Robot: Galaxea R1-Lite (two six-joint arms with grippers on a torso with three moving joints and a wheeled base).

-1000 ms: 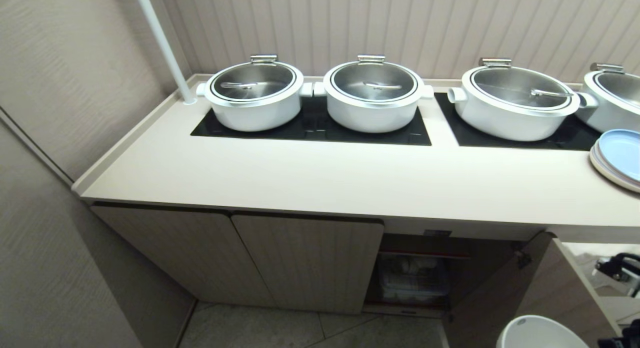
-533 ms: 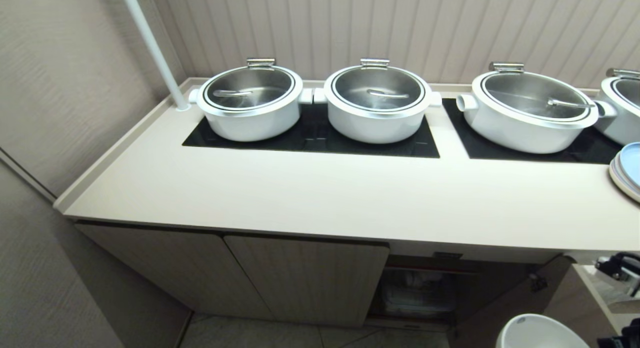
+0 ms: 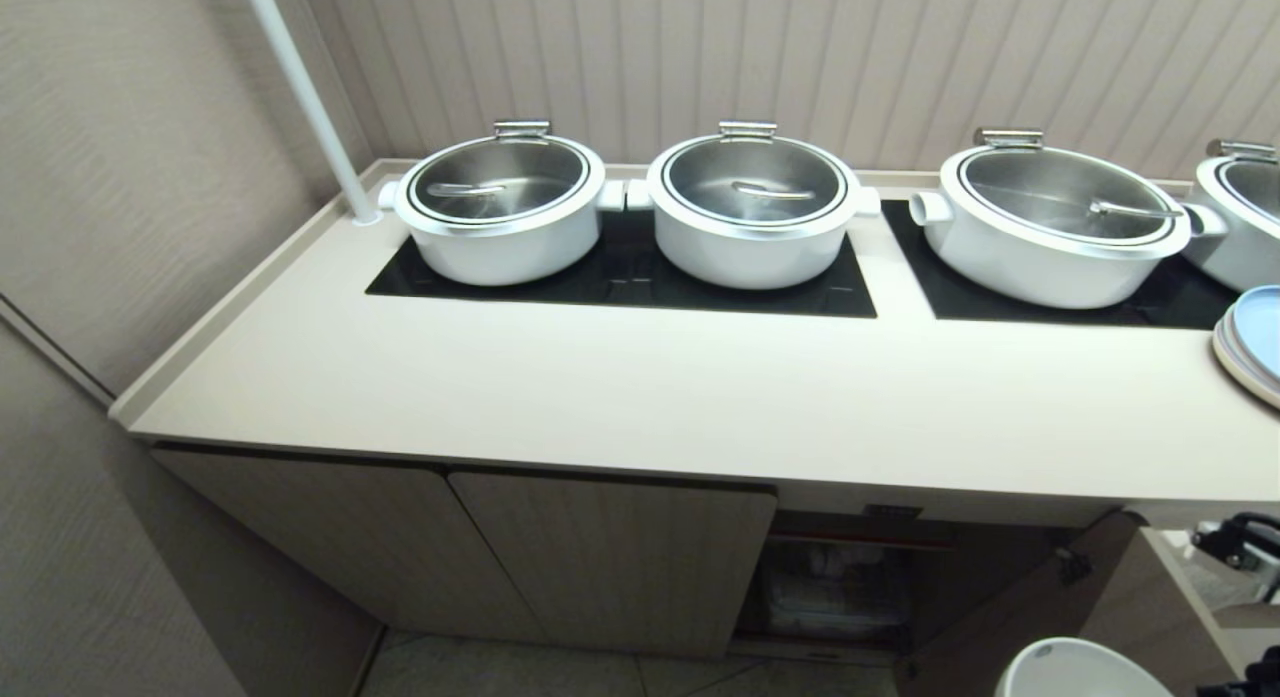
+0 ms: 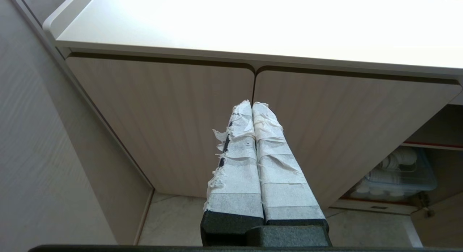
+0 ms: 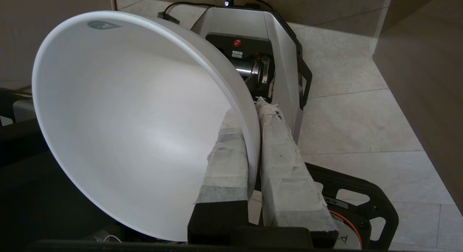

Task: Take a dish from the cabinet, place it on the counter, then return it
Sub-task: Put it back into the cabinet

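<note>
While the left gripper [image 4: 252, 107] hangs pressed together, the right gripper [image 5: 253, 111] pinches the dish's [image 5: 126, 118] rim, low beside the cabinet [image 3: 610, 547].

A plain white round bowl [image 5: 137, 136] is tilted steeply, its smooth empty inside facing out, its rim pinched between two tape-wrapped fingers [image 5: 289, 165]. From the head camera the bowl [image 3: 1080, 672] shows at five o'clock, below the counter edge. The long cream counter [image 3: 640, 387] with a raised rim spans the middle. Beneath it, the beige fluted cabinet [image 3: 610, 557] has two doors closed and one compartment open at five o'clock, showing a red-edged shelf.
</note>
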